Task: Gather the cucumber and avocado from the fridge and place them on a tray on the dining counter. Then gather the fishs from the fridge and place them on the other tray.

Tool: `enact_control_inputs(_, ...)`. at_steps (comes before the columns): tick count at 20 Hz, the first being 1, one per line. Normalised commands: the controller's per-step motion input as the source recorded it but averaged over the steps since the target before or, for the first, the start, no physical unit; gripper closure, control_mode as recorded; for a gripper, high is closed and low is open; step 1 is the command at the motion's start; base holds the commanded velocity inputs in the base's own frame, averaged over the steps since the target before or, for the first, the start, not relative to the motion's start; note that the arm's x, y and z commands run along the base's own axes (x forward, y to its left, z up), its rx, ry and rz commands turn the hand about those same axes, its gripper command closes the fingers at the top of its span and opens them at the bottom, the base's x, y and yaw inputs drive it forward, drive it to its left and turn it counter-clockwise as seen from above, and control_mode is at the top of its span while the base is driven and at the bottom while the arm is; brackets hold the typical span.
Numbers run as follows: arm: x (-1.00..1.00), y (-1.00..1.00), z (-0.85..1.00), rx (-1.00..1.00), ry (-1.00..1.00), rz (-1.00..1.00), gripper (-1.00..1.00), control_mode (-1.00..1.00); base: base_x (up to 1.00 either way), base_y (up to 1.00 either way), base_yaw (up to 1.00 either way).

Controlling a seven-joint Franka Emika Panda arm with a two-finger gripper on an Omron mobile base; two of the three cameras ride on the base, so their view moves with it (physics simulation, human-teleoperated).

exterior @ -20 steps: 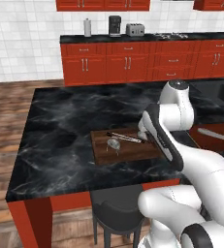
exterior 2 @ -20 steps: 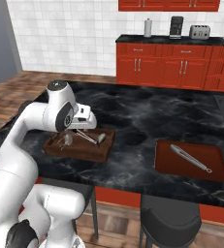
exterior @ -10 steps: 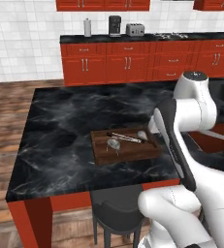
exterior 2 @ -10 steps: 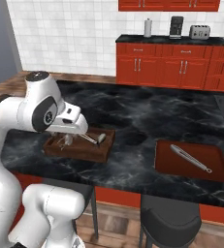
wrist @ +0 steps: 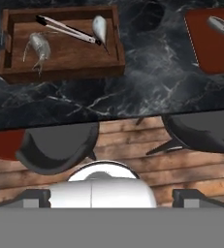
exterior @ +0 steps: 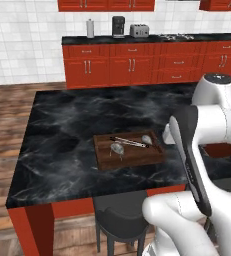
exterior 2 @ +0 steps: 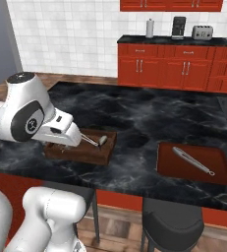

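Black marble dining counter carries two trays, well apart. Wooden tray sits ahead-left in the hand view; red tray sits ahead-right, set back from the counter's near edge.

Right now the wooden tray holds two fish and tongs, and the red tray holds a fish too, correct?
Not quite. The wooden tray does hold two fish and tongs, but the red tray holds only a second pair of tongs, no fish; the right base view shows it.
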Motion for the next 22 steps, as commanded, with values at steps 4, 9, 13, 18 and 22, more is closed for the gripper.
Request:
enact_control_inputs(4, -0.40, 0.01, 0.10, 0.00, 0.00, 0.01, -1.00, -1.00, 0.00, 0.00, 0.00)
enact_control_inputs(9, -0.41, 0.00, 0.22, 0.02, 0.00, 0.07, -1.00, -1.00, 0.00, 0.00, 0.00)
enact_control_inputs(13, -0.31, -0.02, 0.03, 0.02, 0.00, 0.09, -1.00, -1.00, 0.00, 0.00, 0.00)
enact_control_inputs(18, -0.24, -0.01, 0.00, 0.00, 0.00, 0.04, -1.00, -1.00, 0.00, 0.00, 0.00)
enact_control_inputs(22, 0.00, 0.00, 0.00, 0.00, 0.00, 0.00, -1.00, 1.00, -0.66, 0.00, 0.00)
